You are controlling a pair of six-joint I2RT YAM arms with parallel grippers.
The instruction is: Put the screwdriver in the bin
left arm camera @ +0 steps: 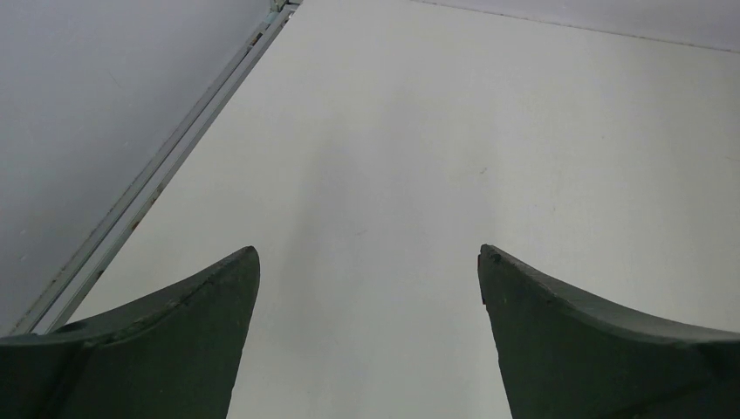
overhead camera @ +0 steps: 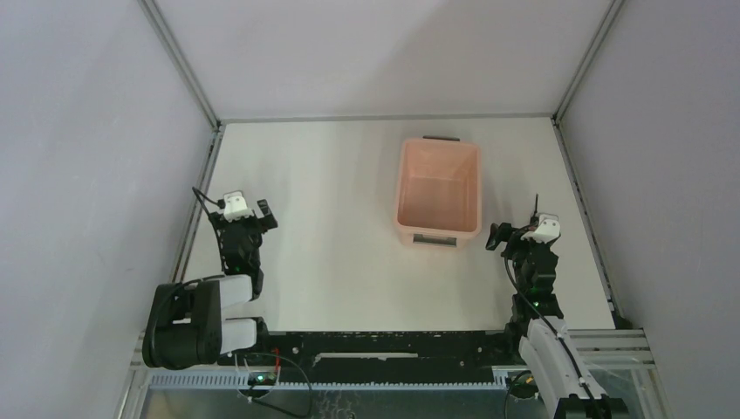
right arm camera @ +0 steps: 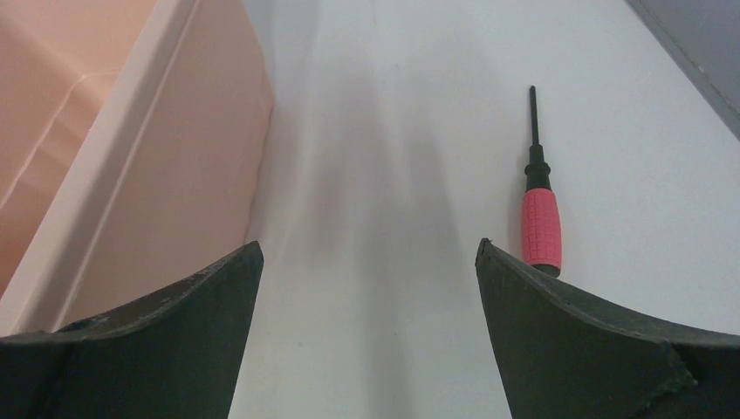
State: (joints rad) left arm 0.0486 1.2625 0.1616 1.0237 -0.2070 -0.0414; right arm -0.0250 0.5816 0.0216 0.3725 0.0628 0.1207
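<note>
The screwdriver (right arm camera: 541, 223) lies flat on the white table with its red handle nearest me and its thin black shaft pointing away. It rests just outside the right fingertip of my right gripper (right arm camera: 369, 249), which is open and empty. From above only the shaft of the screwdriver (overhead camera: 536, 203) shows, beyond my right gripper (overhead camera: 524, 231). The pale pink bin (overhead camera: 401, 188) stands upright left of that gripper, and its wall (right arm camera: 174, 157) fills the left of the right wrist view. My left gripper (overhead camera: 240, 218) is open over bare table (left arm camera: 384, 157).
Metal frame rails (overhead camera: 201, 188) run along the table's left and right sides and its back edge. Grey walls enclose the workspace. The bin's dark handle (overhead camera: 434, 238) faces the arms.
</note>
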